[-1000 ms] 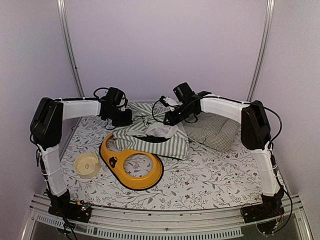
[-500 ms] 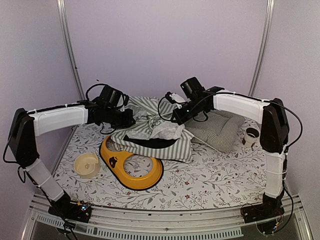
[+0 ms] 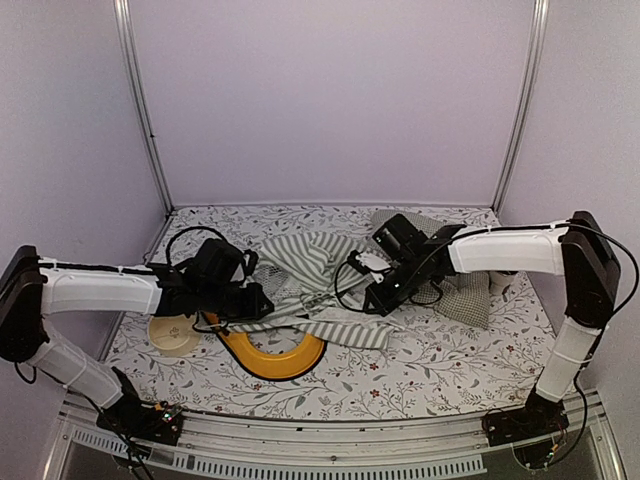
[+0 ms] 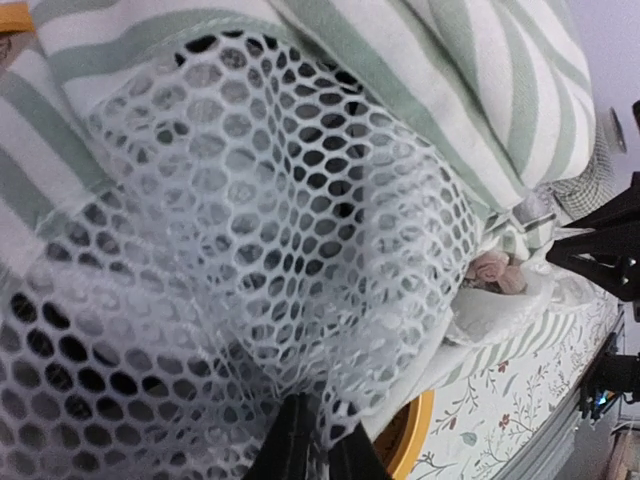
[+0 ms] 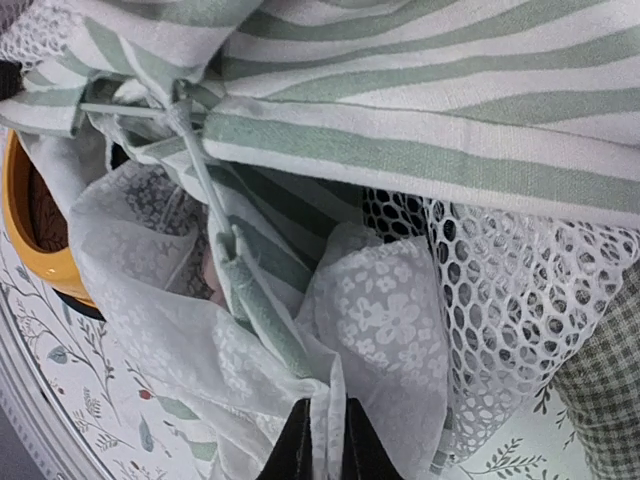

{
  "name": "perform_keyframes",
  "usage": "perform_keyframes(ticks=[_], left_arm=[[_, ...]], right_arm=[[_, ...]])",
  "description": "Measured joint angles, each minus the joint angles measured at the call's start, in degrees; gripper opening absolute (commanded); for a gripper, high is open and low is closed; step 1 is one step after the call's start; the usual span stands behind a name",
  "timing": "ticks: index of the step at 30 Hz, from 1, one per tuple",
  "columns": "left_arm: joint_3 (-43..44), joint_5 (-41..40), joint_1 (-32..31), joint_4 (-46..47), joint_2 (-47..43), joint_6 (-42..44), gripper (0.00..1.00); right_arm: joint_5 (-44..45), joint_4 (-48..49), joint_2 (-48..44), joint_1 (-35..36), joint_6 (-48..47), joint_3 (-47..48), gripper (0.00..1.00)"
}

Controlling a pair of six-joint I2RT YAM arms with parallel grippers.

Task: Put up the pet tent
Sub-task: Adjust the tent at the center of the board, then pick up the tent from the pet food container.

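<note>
The pet tent (image 3: 315,258) lies crumpled in the middle of the table, a heap of green-and-white striped fabric. My left gripper (image 3: 262,303) is at its left edge, shut on the white mesh (image 4: 250,250), which runs between the fingertips of the left gripper (image 4: 315,452). At the heap's right side my right gripper (image 3: 373,300) is shut on a fold of white flowered lace (image 5: 385,320), pinched between the tips of the right gripper (image 5: 321,447). Thin striped fabric ties cross over the striped cloth (image 5: 430,100). The tent is collapsed, with no standing shape.
A yellow ring-shaped dish (image 3: 285,357) lies partly under the tent's near edge. A cream bowl (image 3: 168,338) sits to the left behind my left arm. The green-checked cushion (image 3: 468,298) lies to the right behind my right arm. Purple walls enclose the flowered table (image 3: 440,370).
Both arms have drawn toward the near side, dragging the tent from the back to the middle and over the yellow dish. The right gripper has closed on the lace.
</note>
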Motion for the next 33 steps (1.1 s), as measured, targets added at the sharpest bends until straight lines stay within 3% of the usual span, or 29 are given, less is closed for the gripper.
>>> perform_keyframes(ticks=[2,6,11,16,21,27,33], left_arm=[[-1.3,-0.9,-0.2,0.3,-2.5,-1.4,0.32],[-1.5,-4.3,-0.2,-0.5,-8.3,-2.4,0.43],[-1.3,-7.9,2.6,-4.0,-14.8,-4.3,0.47],[-0.1,-9.6,12.7,-5.4,-18.1,-5.2,0.54],[4.9,-9.4,20.2,-5.3,-15.4,-3.4,0.63],[13.0,-5.3,29.4,-3.0,-4.7,-1.0,0.70],[17.1,-2.3,31.4,-2.4,2.0,1.6,0.75]], right_arm=[[0.3,0.1,-1.3,0.5,0.6,-0.1,0.30],[1.2,0.2,-4.0,1.4,1.1,0.6,0.51],[2.7,0.8,-4.6,2.4,0.1,5.1,0.70],[4.9,1.4,-3.5,2.8,-1.5,11.4,0.83],[6.5,2.5,1.4,2.8,-3.3,18.0,0.87],[8.4,3.1,11.0,2.5,-6.1,26.1,0.88],[8.3,2.1,17.5,1.6,-7.8,30.7,0.87]])
